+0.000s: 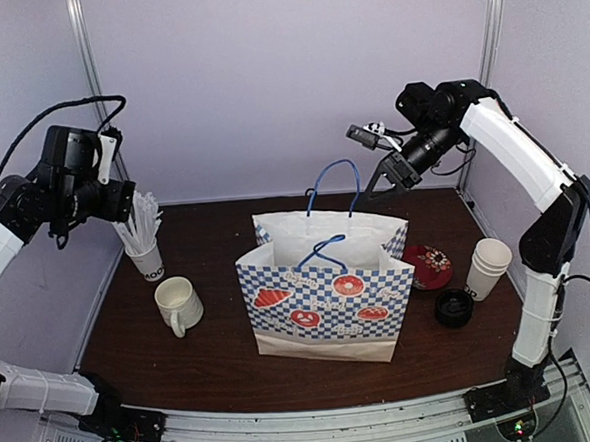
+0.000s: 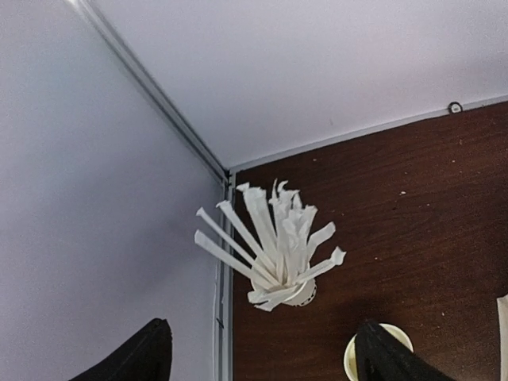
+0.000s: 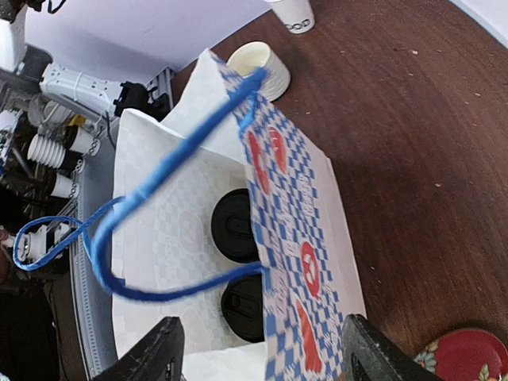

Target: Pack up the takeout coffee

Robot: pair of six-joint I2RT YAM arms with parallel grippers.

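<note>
The right end effector (image 3: 263,329) hangs over the paper bag (image 3: 295,230) with its two fingers spread wide and nothing between them. Directly below it, inside the open bag, sit the first coffee cup (image 3: 236,226) and the second coffee cup (image 3: 244,305), side by side and close together. Only their black lids show from above. The bag's blue handles (image 3: 171,167) loop up toward this end effector, without touching it.

On the worktop (image 1: 163,359), below the right end effector and toward its outer side, lie a red patterned dish (image 1: 428,266), a loose black lid (image 1: 454,307) and a stack of white paper cups (image 1: 490,264). All three stand apart from the bag.

The left end effector (image 2: 264,325) is raised at the far left with its fingers wide apart, gripping nothing. Below and ahead of it stands a white cup of wrapped straws (image 2: 278,246), near the corner of the worktop. A cream mug (image 1: 178,303) sits under its right finger, between the straw cup and the bag.
</note>
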